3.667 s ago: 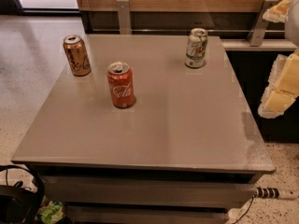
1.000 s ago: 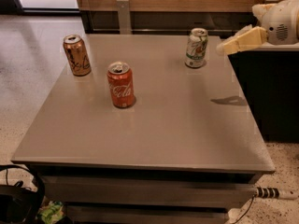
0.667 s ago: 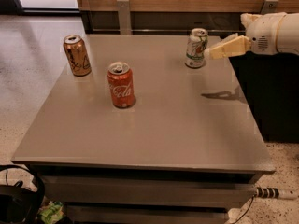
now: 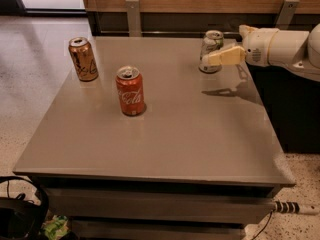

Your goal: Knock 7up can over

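The 7up can, white-silver with green markings, stands upright near the far right corner of the grey table. My gripper reaches in from the right on a white arm. Its cream tip is right at the can's lower front and covers part of it. I cannot tell whether it touches the can.
A red Coca-Cola can stands left of the table's middle. A copper-brown can stands at the far left. A wooden wall with metal brackets runs behind. A dark cabinet is to the right, and cables lie on the floor at the lower left.
My gripper has moved left and down from beside the table's right edge to the 7up can. The can still stands upright in the same place.
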### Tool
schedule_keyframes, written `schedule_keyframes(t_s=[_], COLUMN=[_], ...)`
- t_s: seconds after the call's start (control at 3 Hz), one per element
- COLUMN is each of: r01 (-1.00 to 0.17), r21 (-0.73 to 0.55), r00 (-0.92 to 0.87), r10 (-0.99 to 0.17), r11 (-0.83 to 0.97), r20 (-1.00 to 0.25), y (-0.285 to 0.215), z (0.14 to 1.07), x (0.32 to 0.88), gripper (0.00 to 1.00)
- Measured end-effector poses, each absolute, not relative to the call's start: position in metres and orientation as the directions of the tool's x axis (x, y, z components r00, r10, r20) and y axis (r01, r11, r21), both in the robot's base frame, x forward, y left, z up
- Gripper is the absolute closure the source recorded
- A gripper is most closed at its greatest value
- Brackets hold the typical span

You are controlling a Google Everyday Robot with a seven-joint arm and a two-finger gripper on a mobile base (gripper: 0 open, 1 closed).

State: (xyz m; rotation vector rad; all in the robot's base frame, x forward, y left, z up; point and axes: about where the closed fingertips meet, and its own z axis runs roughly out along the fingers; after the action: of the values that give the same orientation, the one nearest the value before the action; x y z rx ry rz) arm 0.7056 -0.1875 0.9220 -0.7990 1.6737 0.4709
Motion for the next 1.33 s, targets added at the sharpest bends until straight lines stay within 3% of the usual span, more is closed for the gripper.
schedule_keyframes(t_s=[1.0,1.33], r01=[-0.752,-0.752], r21=[0.042,0.038], r00=[-0.152,-0.135], r10=[-0.111,-0.097], r11=[0.658,0.658], r20=[-0.982,-0.986], y=[-0.179,-0.179], z=[0.887,0.872], x=[0.744,0.745], gripper=[0.00,0.22])
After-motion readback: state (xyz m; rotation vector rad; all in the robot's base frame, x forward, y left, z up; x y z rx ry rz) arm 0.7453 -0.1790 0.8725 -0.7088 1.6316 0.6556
